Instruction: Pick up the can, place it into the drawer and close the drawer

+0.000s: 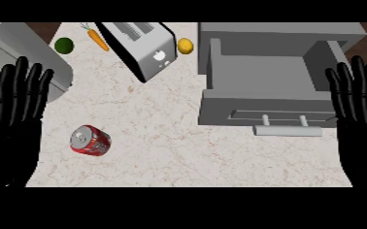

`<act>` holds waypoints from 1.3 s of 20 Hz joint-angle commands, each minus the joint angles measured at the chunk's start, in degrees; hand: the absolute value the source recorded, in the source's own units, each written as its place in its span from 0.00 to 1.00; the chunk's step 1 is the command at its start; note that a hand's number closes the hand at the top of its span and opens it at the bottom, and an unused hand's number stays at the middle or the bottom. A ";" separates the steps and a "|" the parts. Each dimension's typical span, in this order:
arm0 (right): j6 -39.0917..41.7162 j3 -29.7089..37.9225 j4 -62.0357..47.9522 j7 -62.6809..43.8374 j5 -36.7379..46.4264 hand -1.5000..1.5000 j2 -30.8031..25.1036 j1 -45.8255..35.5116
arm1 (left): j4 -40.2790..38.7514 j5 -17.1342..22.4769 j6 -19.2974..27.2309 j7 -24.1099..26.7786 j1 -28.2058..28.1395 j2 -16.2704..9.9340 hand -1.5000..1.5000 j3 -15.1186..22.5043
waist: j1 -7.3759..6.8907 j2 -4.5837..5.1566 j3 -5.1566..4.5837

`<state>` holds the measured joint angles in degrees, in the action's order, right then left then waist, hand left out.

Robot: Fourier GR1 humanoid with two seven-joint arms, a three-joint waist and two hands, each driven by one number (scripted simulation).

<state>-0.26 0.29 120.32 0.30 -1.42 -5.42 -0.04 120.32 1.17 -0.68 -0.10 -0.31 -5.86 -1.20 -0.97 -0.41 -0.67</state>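
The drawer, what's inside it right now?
The open drawer shows only its bare grey floor; nothing lies in the part that is visible. Its back end runs under the cabinet top, so that part cannot be seen. The can is on the counter.

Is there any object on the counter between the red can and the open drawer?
No. In the head view, only bare marble counter lies between the can and the drawer. The toaster stands farther back.

Bright even light; no shadow beside toaster; no glare.
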 commanded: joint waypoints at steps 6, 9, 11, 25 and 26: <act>1.93 -2.24 0.04 -1.75 -1.06 0.00 -0.25 -0.50 | -0.94 25.05 -30.25 2.63 0.86 -9.99 0.00 8.37 | 2.40 0.36 0.15; -4.38 3.01 -3.17 -9.00 0.48 0.00 1.12 4.23 | -7.87 26.22 -37.54 -1.74 -4.14 -20.63 0.00 3.68 | 2.25 1.06 0.36; -4.58 4.88 -3.27 -9.40 0.10 0.00 0.46 5.45 | -10.46 32.14 -44.12 -0.25 -5.55 -26.07 0.00 -0.64 | 1.47 0.73 0.49; 4.82 14.60 0.25 -5.16 -10.80 0.00 -3.28 16.50 | -36.01 48.14 -70.20 3.52 -1.99 -44.08 0.00 -15.40 | 1.48 0.37 0.67; 5.92 15.43 -0.38 -4.46 -11.50 0.00 -3.56 17.83 | -35.41 50.98 -70.17 3.00 -2.91 -45.92 0.00 -15.89 | 1.37 0.33 0.69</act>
<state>2.66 12.90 120.60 -6.42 -10.13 -8.30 14.68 88.19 48.25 -61.83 1.58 -3.09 -48.47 -15.80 0.59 -0.01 -0.02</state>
